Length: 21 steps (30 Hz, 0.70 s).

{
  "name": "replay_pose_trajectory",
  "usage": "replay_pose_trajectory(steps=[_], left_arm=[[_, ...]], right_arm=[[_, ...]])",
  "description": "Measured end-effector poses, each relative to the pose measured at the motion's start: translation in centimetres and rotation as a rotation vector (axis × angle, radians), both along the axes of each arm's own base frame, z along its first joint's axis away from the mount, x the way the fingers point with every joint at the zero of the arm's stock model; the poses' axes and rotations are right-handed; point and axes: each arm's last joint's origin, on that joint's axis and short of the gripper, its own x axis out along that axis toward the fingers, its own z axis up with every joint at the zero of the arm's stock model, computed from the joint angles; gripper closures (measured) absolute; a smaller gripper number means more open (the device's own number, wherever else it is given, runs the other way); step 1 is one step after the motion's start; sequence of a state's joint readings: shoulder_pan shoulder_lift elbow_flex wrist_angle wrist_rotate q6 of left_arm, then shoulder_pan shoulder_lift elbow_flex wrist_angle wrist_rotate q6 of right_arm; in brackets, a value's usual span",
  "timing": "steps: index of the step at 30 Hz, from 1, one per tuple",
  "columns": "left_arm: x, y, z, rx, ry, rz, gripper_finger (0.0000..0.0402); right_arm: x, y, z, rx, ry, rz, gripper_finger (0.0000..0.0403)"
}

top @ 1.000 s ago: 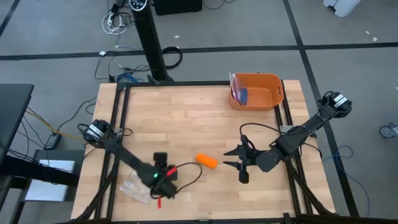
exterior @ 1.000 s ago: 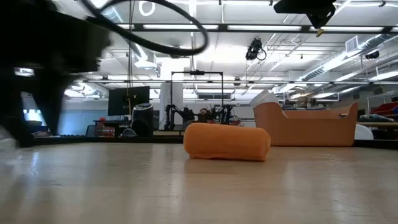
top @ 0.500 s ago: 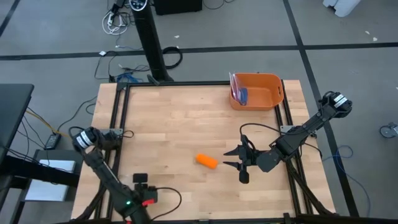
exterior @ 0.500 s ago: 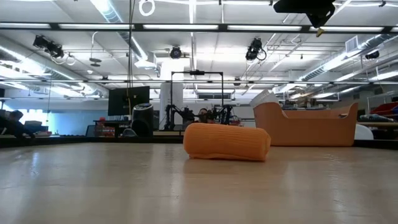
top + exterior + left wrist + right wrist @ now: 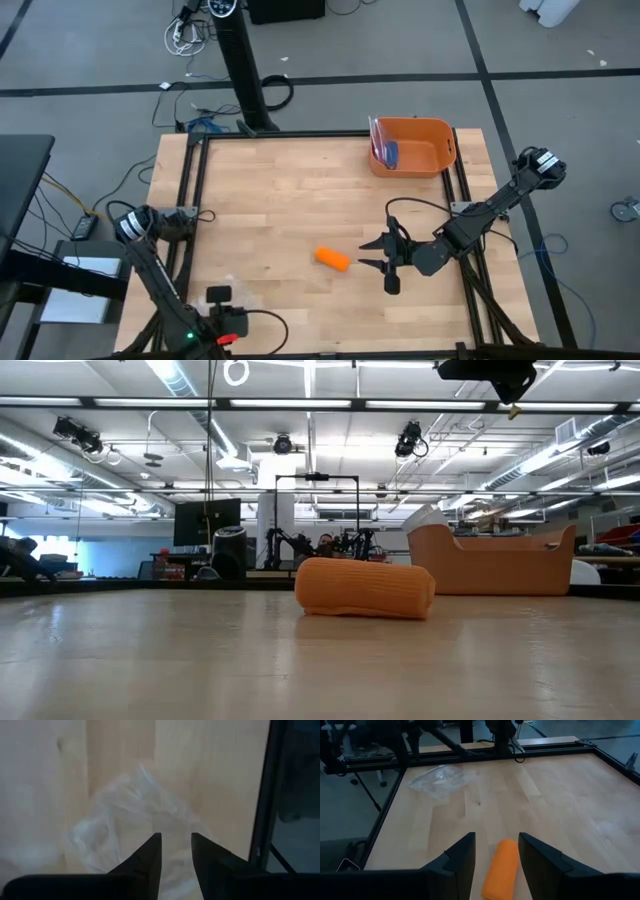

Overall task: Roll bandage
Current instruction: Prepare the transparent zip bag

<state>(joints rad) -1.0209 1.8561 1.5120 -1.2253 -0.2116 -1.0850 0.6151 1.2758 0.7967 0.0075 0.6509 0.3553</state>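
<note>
1. No words or labels can be read on anything here
2. The bandage point(image 5: 333, 259) is rolled up into a small orange tube. It lies on its side on the wooden table point(image 5: 300, 190), near the middle and a bit toward the front edge
3. The right gripper point(image 5: 372, 254) sits just beside the bandage, on the bandage's right in the high view. Its two fingers are apart and point at the roll. They hold nothing. In the right wrist view the roll point(image 5: 501, 869) lies in line with the gap between the fingers point(image 5: 459, 858)
4. The left gripper point(image 5: 175, 851) is far from the bandage, at the front left corner of the table. Its fingers have a small gap between them and hold nothing. It hangs over a clear plastic bag point(image 5: 125, 830) that lies flat on the wood
5. An orange bin point(image 5: 440, 148) stands at the back right of the table. Something blue point(image 5: 390, 153) rests inside it by its left wall, but I cannot tell what it is
</note>
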Motion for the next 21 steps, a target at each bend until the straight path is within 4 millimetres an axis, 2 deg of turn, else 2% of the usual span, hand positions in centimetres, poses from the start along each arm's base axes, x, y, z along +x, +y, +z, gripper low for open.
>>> replay_pose_trajectory(steps=[6, 12, 16, 18, 21], left_arm=[[-1.3, 0.5, -2.3, 0.035, 0.052, 0.070, 0.0311], [-1.7, 2.1, -6.5, 0.067, 0.066, 0.086, 0.0337], [-0.9, 3.9, -9.2, 0.057, 0.052, 0.088, 0.0351], [-0.1, 4.9, -9.8, 0.074, 0.014, 0.082, 0.0357], [2.0, 6.9, -10.0, 0.192, -0.084, 0.072, 0.0368]], right_arm=[[0.0, 0.0, 0.0, -0.002, 0.003, 0.000, 0.0251], [0.0, 0.0, -0.1, -0.004, 0.005, 0.000, 0.0251], [0.0, 0.0, -0.1, -0.006, 0.008, 0.000, 0.0251], [0.0, 0.0, -0.1, -0.013, 0.008, 0.002, 0.0251], [0.0, 0.0, -0.1, -0.020, 0.008, 0.005, 0.0251]])
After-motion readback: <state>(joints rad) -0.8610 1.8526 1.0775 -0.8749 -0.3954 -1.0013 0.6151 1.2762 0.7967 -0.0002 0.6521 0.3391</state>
